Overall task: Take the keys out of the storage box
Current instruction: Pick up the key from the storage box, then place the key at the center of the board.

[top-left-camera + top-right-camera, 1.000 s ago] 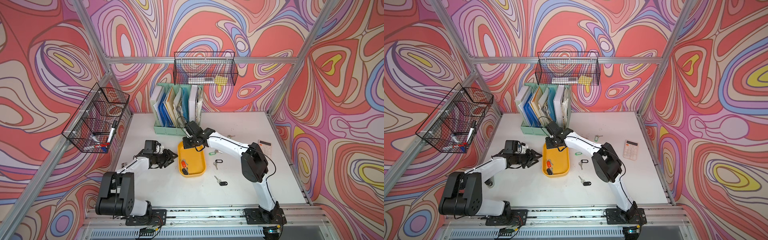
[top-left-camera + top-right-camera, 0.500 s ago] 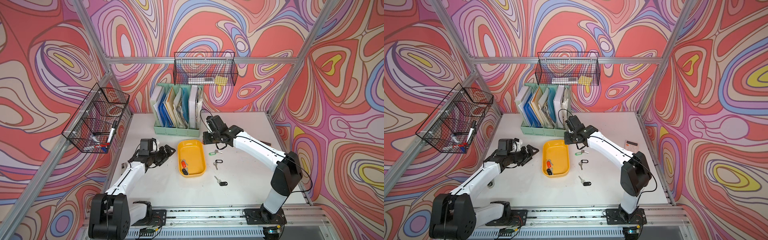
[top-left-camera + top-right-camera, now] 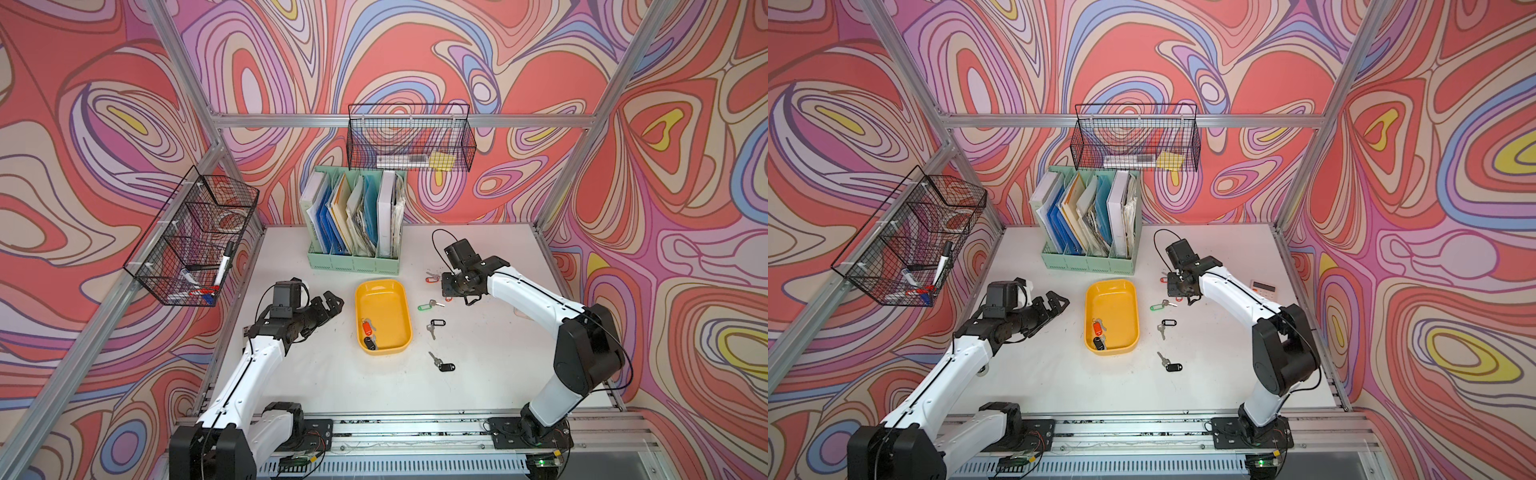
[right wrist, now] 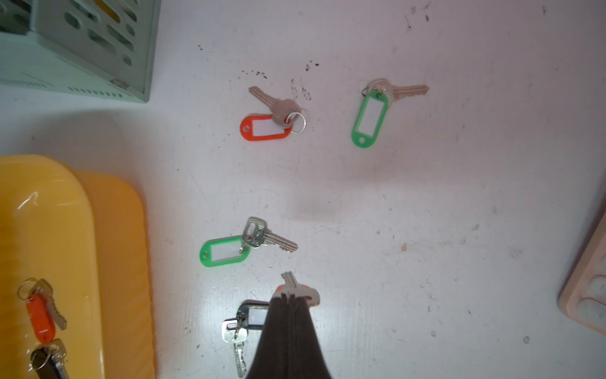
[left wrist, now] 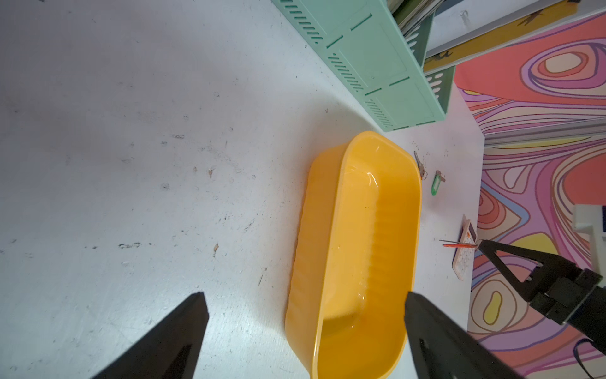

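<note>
Since a second ago, the left gripper has drawn back from the storage box and spread its jaws wide. It holds nothing, and the box's long wall lies just ahead of its fingertips, apart from them.

Two keys are left inside, both at the end of the box nearer the arm bases: an orange-tagged key and, touching it, a black-tagged key.

Past the box, toward the right gripper, lie the keys already taken out. These are a green-tagged key, a red-tagged key and two black-tagged ones, all on the table. The right wrist view shows a second green-tagged key farther ahead of that gripper.

A second ago the right gripper reached over the box's far end; now it has swung clear. Its jaws are pinched tight on a held key with a reddish tag, above bare table near the green-tagged key.

So one more key is out. By the look of it, it only needs releasing, and then two remain to fetch.
</note>
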Available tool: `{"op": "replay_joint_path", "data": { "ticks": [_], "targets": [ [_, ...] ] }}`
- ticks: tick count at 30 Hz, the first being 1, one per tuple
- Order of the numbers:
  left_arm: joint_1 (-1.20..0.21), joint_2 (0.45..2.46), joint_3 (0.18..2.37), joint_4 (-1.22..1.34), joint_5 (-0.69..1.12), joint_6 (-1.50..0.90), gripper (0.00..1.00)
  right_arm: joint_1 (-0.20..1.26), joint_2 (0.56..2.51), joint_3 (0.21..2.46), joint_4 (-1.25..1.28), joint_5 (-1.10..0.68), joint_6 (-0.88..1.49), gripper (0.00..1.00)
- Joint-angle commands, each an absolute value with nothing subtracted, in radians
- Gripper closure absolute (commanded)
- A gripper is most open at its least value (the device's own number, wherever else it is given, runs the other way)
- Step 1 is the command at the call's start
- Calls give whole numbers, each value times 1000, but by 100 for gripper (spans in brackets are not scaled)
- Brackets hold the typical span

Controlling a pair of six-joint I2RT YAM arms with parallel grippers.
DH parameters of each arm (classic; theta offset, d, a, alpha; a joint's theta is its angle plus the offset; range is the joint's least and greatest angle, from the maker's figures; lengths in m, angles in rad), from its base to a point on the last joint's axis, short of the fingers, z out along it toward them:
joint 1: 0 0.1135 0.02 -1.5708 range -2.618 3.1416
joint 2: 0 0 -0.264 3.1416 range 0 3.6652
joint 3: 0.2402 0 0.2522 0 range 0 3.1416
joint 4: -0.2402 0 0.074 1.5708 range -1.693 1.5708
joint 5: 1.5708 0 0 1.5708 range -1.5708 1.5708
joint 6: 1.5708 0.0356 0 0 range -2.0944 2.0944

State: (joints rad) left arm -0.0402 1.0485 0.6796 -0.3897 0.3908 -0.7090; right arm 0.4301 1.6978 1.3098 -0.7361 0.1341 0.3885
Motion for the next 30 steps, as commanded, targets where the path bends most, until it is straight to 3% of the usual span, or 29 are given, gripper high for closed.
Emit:
{"op": "replay_joint_path", "data": {
  "ticks": [1, 17, 27, 30],
  "targets": [
    [-37, 1044, 696, -431, 373, -686, 1, 400, 1739, 1295, -727, 169, 368, 100],
    [-37, 1090, 706, -420, 419, -683, 1, 353, 1897, 1339, -700, 296, 382, 100],
    [-38, 1086, 706, -416, 431, -681, 2, 355, 1789, 1345, -713, 250, 359, 77],
    [-37, 1088, 706, -404, 448, -684, 3, 355, 1728, 1346, -731, 230, 355, 74]
  ]
}}
